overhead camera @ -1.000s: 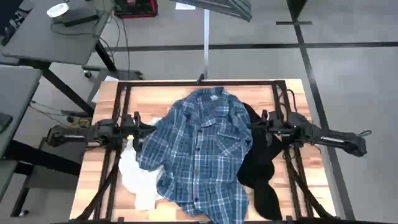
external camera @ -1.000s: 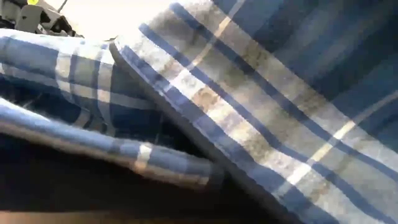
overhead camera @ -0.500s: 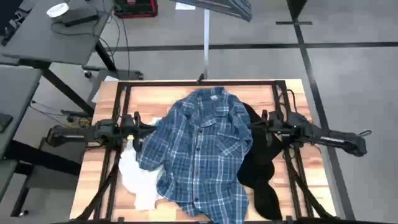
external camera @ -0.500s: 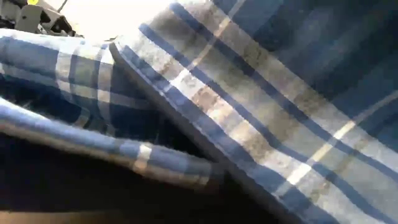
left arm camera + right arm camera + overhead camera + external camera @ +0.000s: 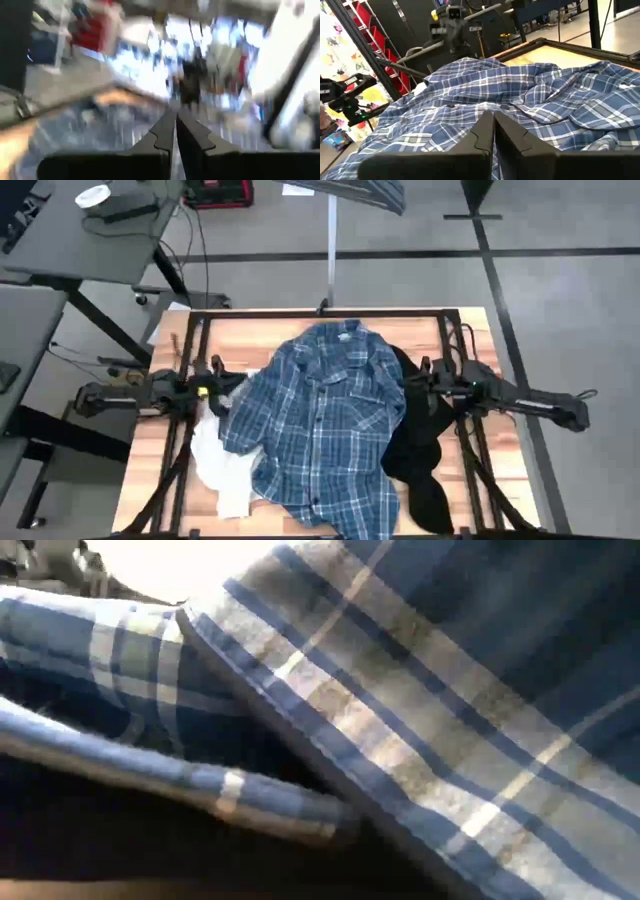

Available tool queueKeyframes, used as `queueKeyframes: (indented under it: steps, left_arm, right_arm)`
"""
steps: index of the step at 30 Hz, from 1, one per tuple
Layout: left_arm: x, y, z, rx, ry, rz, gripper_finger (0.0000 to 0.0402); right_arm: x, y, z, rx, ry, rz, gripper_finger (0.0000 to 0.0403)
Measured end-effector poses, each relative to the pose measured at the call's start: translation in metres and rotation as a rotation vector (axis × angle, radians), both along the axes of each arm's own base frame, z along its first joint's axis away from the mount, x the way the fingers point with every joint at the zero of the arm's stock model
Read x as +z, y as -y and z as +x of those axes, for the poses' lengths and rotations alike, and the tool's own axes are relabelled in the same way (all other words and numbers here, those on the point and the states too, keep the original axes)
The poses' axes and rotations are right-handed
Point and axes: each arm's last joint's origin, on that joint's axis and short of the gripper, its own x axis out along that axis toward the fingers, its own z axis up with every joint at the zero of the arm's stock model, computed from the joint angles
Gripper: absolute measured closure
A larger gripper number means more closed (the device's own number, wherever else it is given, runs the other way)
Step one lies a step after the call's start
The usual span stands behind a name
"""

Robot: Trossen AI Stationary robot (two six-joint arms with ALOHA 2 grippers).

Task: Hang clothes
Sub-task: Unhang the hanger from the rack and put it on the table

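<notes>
Since the earlier frames only the left gripper (image 5: 222,383) has risen slightly, fingers pressed together on nothing. Across the middle, the plaid shirt (image 5: 320,420) lies over the white top (image 5: 222,475) and black top (image 5: 420,470). Hanging looks unstarted, with the right gripper (image 5: 412,382) equally closed and empty.

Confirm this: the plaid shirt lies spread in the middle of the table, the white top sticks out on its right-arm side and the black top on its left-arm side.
The sides are swapped. In the high view, the plaid shirt lies spread in the middle of the table, but the white top sticks out on its left-arm side and the black top on its right-arm side.
</notes>
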Motion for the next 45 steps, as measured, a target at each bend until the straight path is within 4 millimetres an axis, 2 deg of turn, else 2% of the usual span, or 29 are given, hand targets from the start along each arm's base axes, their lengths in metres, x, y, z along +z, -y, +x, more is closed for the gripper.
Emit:
queueKeyframes:
  steps: [3, 6, 9, 12, 17, 22, 28, 33, 41, 45]
  left_arm:
    - [0.018, -0.005, -0.007, 0.136, 0.086, -0.111, 0.0398]
    - [0.042, -0.009, -0.013, 0.23, 0.115, -0.098, 0.0398]
    - [0.06, -0.014, -0.009, 0.33, 0.008, -0.011, 0.0398]
    - [0.082, -0.023, -0.003, 0.468, -0.061, -0.03, 0.0398]
    - [0.114, -0.045, 0.016, 0.59, -0.296, -0.028, 0.0398]
    - [0.158, -0.078, 0.037, 0.661, -0.439, 0.028, 0.0398]
    - [0.213, -0.124, 0.053, 0.651, -0.434, 0.09, 0.0398]
    - [0.248, -0.16, 0.064, 0.731, -0.527, 0.216, 0.0398]
    - [0.282, -0.217, 0.077, 0.822, -0.494, 0.154, 0.0398]
    - [0.283, -0.246, 0.083, 0.775, -0.524, 0.121, 0.0398]
  right_arm:
    - [0.0, 0.0, 0.0, 0.0, 0.0, 0.0, 0.04]
    - [0.0, 0.0, 0.0, 0.0, 0.0, 0.0, 0.04]
    - [0.0, 0.0, 0.0, 0.0, 0.0, 0.0, 0.04]
    - [0.0, 0.001, 0.0, -0.011, -0.003, 0.0, 0.04]
    - [-0.001, 0.003, -0.001, -0.036, -0.007, 0.0, 0.04]
    - [-0.001, 0.005, -0.001, -0.053, -0.006, 0.0, 0.04]
    - [-0.001, 0.006, -0.001, -0.065, -0.006, 0.0, 0.04]
    - [0.003, 0.007, -0.002, -0.08, 0.027, -0.014, 0.04]
    - [0.042, 0.011, -0.01, -0.118, 0.452, 0.106, 0.04]
    - [0.059, 0.013, -0.016, -0.145, 0.576, 0.235, 0.04]
